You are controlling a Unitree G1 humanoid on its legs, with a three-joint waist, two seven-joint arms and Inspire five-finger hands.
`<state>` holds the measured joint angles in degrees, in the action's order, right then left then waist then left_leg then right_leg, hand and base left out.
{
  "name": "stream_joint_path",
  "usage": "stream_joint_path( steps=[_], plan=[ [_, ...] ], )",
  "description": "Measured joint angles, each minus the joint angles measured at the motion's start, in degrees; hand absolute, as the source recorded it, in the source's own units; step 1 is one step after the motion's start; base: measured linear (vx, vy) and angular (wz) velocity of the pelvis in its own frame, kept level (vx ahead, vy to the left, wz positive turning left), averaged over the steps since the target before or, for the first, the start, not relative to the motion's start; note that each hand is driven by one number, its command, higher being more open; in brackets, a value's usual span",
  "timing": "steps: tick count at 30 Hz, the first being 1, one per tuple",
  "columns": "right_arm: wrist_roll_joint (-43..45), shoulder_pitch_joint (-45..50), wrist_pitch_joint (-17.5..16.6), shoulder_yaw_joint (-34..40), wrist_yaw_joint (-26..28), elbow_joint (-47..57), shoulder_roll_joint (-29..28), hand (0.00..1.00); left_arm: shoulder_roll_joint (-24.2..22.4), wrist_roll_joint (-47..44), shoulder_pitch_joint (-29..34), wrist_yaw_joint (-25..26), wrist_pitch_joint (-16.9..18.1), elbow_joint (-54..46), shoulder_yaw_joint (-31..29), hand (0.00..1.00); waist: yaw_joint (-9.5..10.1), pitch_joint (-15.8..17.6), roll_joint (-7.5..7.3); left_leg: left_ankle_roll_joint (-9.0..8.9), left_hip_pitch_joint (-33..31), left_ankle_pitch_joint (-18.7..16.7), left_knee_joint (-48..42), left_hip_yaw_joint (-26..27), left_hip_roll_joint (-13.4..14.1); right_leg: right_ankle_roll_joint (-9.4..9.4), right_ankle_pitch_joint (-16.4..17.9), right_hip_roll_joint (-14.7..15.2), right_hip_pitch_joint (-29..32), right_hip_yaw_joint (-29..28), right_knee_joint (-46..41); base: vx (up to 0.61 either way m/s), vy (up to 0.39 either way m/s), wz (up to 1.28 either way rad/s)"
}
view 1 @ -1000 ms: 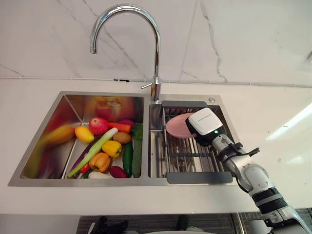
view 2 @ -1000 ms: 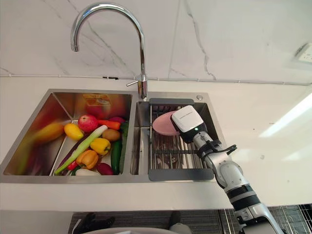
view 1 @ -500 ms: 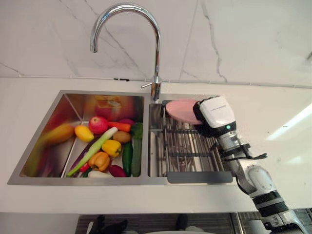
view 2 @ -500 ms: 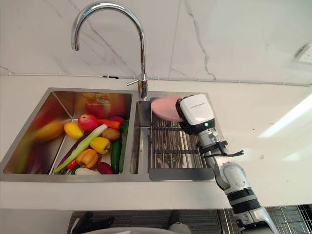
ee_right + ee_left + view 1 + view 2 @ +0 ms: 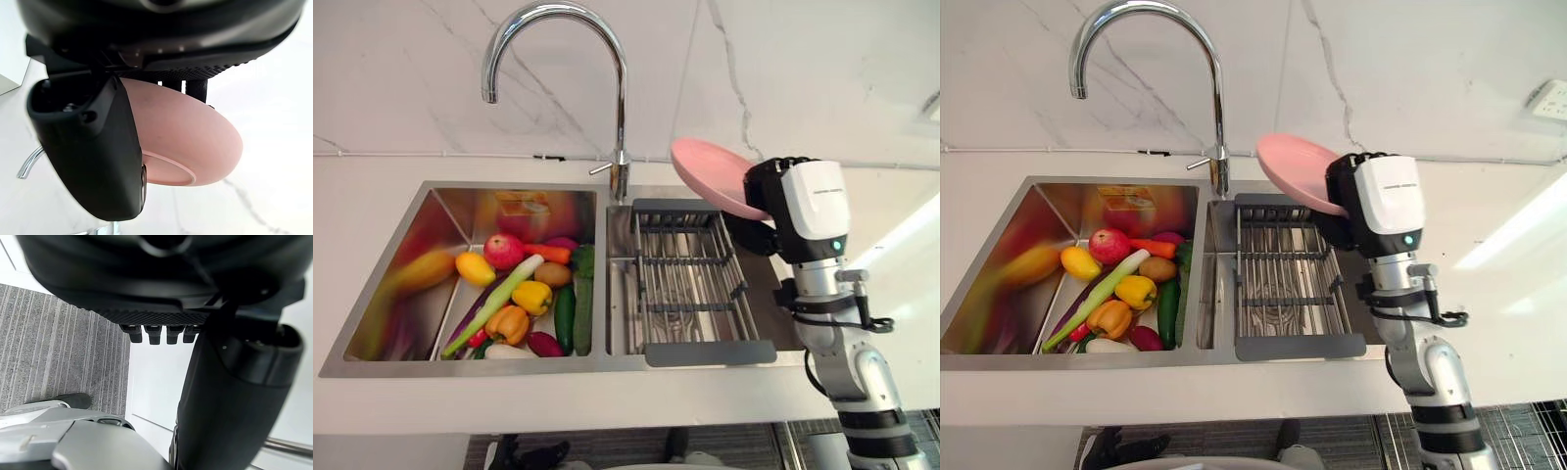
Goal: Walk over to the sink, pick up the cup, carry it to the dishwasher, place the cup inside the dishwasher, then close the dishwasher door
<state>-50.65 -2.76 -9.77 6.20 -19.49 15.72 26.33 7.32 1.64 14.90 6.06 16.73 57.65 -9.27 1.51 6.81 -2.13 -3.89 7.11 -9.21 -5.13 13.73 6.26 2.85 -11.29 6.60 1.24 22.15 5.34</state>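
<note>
Your left hand (image 5: 161,289) hangs idle over the grey ribbed floor; it's open. Further out in the stainless steel double sink (image 5: 509,365), coloured vegetables (image 5: 524,294) fill the left basin and a metal wire draining rack (image 5: 690,294) sits in the right. Your right hand (image 5: 762,201) has thumb and fingers pinched on the shallow pink bowl (image 5: 710,174), tilted in the air above the rack's back edge, near the chrome gooseneck tap (image 5: 622,98). I'd keep that pinch firm and draw back clear of the tap before turning. An edge grip like that probably slips easily.
</note>
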Motion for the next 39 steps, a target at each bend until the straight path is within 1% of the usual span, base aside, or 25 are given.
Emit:
stream_joint_path(
  steps=[2,4,6,8,9,10,12,13,14,15,16,17,18,20,22,23,24,25,26,27,28,29,30,34,39],
  plan=[
    [0.12,1.01,1.23,3.36,0.04,0.44,0.06,0.00,-0.11,-0.43,0.06,-0.29,0.30,0.01,-0.02,1.00,0.01,0.35,0.29,-0.16,-0.82,-1.25,-2.32,-0.04,0.42,-0.22,0.17,-0.54,0.01,-0.36,-0.12,-0.04,-0.026,-0.08],
    [1.66,1.43,3.52,5.35,0.34,0.35,0.59,0.00,-0.66,-0.43,1.07,-0.48,1.45,-0.90,-0.27,1.00,0.04,0.87,1.25,-0.06,-3.69,-5.16,-10.06,-1.00,1.71,-0.68,0.37,-1.91,0.50,-2.09,-0.30,-0.05,0.002,-0.49],
    [2.23,1.90,4.05,6.95,0.35,0.22,0.82,0.00,-1.98,-0.81,2.70,-0.27,2.59,-2.64,-0.61,1.00,0.69,1.50,2.14,0.27,-5.86,-7.67,-16.59,-4.22,2.03,-1.71,-0.32,-3.61,2.63,-8.46,-0.34,-0.07,0.046,-1.17],
    [2.10,3.96,3.78,8.27,0.21,0.22,0.95,0.00,-2.40,-1.79,3.93,-0.18,2.50,-2.45,-1.89,1.00,0.43,1.90,2.49,1.20,-5.46,-8.51,-17.74,-6.01,1.33,-2.17,-1.46,-4.06,3.03,-11.77,-0.34,-0.04,0.062,-1.09],
    [1.90,5.77,3.64,9.68,0.03,0.11,1.03,0.00,-2.28,-2.15,5.49,-0.81,2.53,-2.47,-1.84,1.00,0.41,2.02,2.50,2.36,-4.62,-10.04,-16.88,-8.52,0.67,-2.03,-2.07,-4.63,3.89,-14.48,-0.34,-0.08,0.109,-1.28],
    [1.65,6.34,3.35,10.98,-0.28,-0.13,1.04,0.00,-2.07,-2.19,6.44,-1.76,2.57,-2.49,-1.56,1.00,0.23,2.08,3.17,1.50,-3.88,-11.62,-15.59,-10.42,0.56,-1.52,-2.64,-5.61,4.91,-16.67,-0.36,-0.12,0.123,-1.43],
    [1.50,7.90,3.27,13.73,-0.95,-0.85,0.06,0.00,-1.22,-2.11,6.95,-2.62,1.97,-1.93,-1.64,1.00,-1.17,2.80,2.30,0.93,-3.75,-12.45,-15.83,-8.72,-0.44,0.04,-4.08,-5.52,6.19,-19.61,-0.37,-0.11,0.099,-0.87],
    [0.91,9.79,4.13,16.66,-1.31,-0.95,-1.23,0.00,-0.46,-1.50,6.71,-2.80,1.24,-1.54,-2.05,1.00,-2.47,3.44,1.20,2.08,-4.22,-11.83,-16.58,-7.89,-1.32,0.01,-1.32,-4.65,6.75,-17.44,-0.01,-0.11,0.074,-0.42],
    [0.84,9.93,4.74,17.35,-1.89,-1.36,-2.01,0.00,-0.49,-1.45,6.49,-2.87,0.89,-1.43,-2.21,1.00,-2.49,3.36,1.59,2.34,-3.79,-11.27,-15.28,-6.46,-0.60,0.72,1.82,-4.14,7.07,-13.83,-0.39,-0.15,0.097,-1.08],
    [0.67,8.00,5.30,16.59,-3.80,-3.60,-2.86,0.00,-1.59,-1.83,7.06,-2.80,0.58,-1.62,-2.76,1.00,-0.96,3.30,3.03,2.44,-2.23,-9.52,-12.33,-1.31,1.59,-3.06,6.17,-2.61,9.99,-5.10,-7.37,-0.12,0.070,-1.76],
    [-0.41,5.03,5.04,14.86,-5.28,-6.17,-2.71,0.00,-1.72,-2.65,7.90,-2.71,0.52,-2.09,-3.85,1.00,-0.23,3.42,2.96,2.40,-1.13,-9.18,-11.52,3.93,2.96,-7.15,9.02,0.06,12.95,2.23,-19.97,-0.10,0.071,-1.94],
    [-1.04,3.91,4.83,14.25,-5.82,-7.29,-2.67,0.00,-1.92,-2.84,8.20,-2.67,0.29,-2.09,-4.31,1.00,0.15,3.53,3.10,2.36,-0.33,-9.16,-11.36,5.91,3.68,-8.67,10.80,1.89,12.73,6.12,-25.55,-0.08,0.072,-1.79],
    [-1.95,1.71,4.69,12.50,-7.12,-9.44,-2.40,0.00,-1.94,-3.49,9.03,-2.23,-0.60,-2.18,-4.36,1.00,0.81,3.56,3.18,2.30,1.69,-9.13,-11.20,9.48,4.85,-11.61,14.67,5.90,10.70,12.80,-33.75,-0.04,0.033,-1.25],
    [-4.18,-1.72,4.45,9.11,-8.41,-12.04,-1.42,0.00,-1.45,-6.74,9.85,-1.48,-2.14,-2.37,-4.32,1.00,1.80,2.89,2.45,2.29,2.19,-9.14,-12.14,14.05,6.20,-12.95,18.10,11.32,7.37,17.94,-40.34,-0.02,-0.056,-1.39],
    [-5.88,-4.86,3.95,6.27,-8.87,-13.97,0.14,0.00,-0.24,-10.72,9.15,-0.93,-4.11,-3.11,-4.34,1.00,2.37,1.78,1.14,2.23,-0.40,-9.17,-14.57,16.39,8.26,-11.69,17.70,12.72,6.06,18.00,-38.75,0.02,-0.183,-1.09],
    [-6.00,-6.57,3.82,4.67,-8.78,-15.25,1.16,0.00,1.17,-13.07,8.07,-0.98,-5.62,-3.14,-4.60,1.00,3.16,1.00,-0.28,2.20,-1.66,-9.17,-16.21,17.05,9.11,-9.71,14.11,12.67,3.99,17.93,-32.85,0.06,-0.298,-0.96],
    [-5.99,-7.65,3.50,3.86,-8.27,-16.21,1.70,0.00,1.46,-15.17,6.51,-1.04,-7.57,-2.51,-6.84,1.00,4.46,0.89,-0.78,1.88,-1.66,-9.11,-18.27,17.36,10.34,-6.13,12.92,10.13,1.37,16.90,-25.44,0.06,-0.326,-0.94],
    [-5.95,-7.79,3.49,3.51,-7.99,-16.62,1.98,0.00,1.05,-15.82,6.05,-1.02,-8.04,-1.81,-8.24,1.00,4.86,0.83,-0.31,0.64,-1.88,-8.34,-20.24,17.35,11.44,-5.91,12.84,8.08,-0.47,16.89,-21.87,0.06,-0.354,-0.76],
    [-5.67,-7.65,3.53,3.37,-6.71,-17.01,1.87,0.00,0.43,-16.32,5.16,-1.15,-8.50,-1.11,-10.31,1.00,5.51,1.13,-1.32,-0.43,-5.44,-8.22,-27.34,16.15,13.44,-4.28,11.76,5.92,-3.40,15.24,-15.65,0.01,-0.286,-0.47],
    [-5.11,-7.71,4.12,3.88,-5.90,-17.66,1.29,0.00,-0.36,-16.21,4.58,-1.65,-8.48,-1.07,-10.66,1.00,5.66,1.01,-1.94,-2.72,-7.33,-9.37,-19.39,13.32,10.66,-2.02,10.29,6.19,-4.18,13.56,-12.45,0.00,-0.221,-0.34],
    [-4.94,-7.72,4.36,4.57,-5.36,-17.66,1.34,0.00,-0.97,-16.30,4.16,-2.07,-8.58,-1.05,-10.72,1.00,5.37,0.97,-1.58,-2.35,-7.60,-6.21,-12.39,12.15,9.09,-1.08,9.69,6.25,-4.38,12.98,-11.59,0.03,-0.098,-0.49],
    [-4.77,-7.02,4.41,4.91,-4.08,-17.64,0.86,0.00,-1.80,-16.19,4.77,-2.09,-8.44,-0.82,-12.14,1.00,5.88,0.54,-1.64,-2.73,-6.07,1.09,-8.48,11.37,7.68,1.00,9.18,5.98,-4.61,12.39,-9.92,0.10,-0.061,-0.29],
    [-4.79,-5.18,4.13,5.11,-3.09,-16.55,0.79,0.00,-1.81,-16.14,5.61,-2.18,-8.08,-1.03,-13.26,1.00,5.15,0.22,-1.95,-2.71,-6.07,1.92,-6.92,11.06,7.19,2.04,8.80,5.68,-4.99,12.72,-8.45,0.11,-0.069,-0.23],
    [-5.99,-3.32,3.06,5.93,-1.21,-16.62,-1.00,0.00,-2.17,-15.50,5.89,-2.13,-6.83,-1.01,-13.81,1.00,4.02,0.60,-1.97,-2.86,-6.09,3.34,-5.45,10.52,6.51,3.52,7.83,4.77,-6.60,13.67,-3.82,0.01,-0.056,0.09],
    [-8.01,-3.11,3.12,5.81,-0.11,-18.78,-2.57,0.00,-3.68,-8.83,6.13,-1.07,-3.69,-1.02,-12.61,1.00,4.23,1.04,0.34,-3.30,-6.74,3.94,-4.85,9.30,6.47,4.09,7.34,3.89,-7.43,14.96,-1.70,-0.01,-0.019,0.13]
  ],
)
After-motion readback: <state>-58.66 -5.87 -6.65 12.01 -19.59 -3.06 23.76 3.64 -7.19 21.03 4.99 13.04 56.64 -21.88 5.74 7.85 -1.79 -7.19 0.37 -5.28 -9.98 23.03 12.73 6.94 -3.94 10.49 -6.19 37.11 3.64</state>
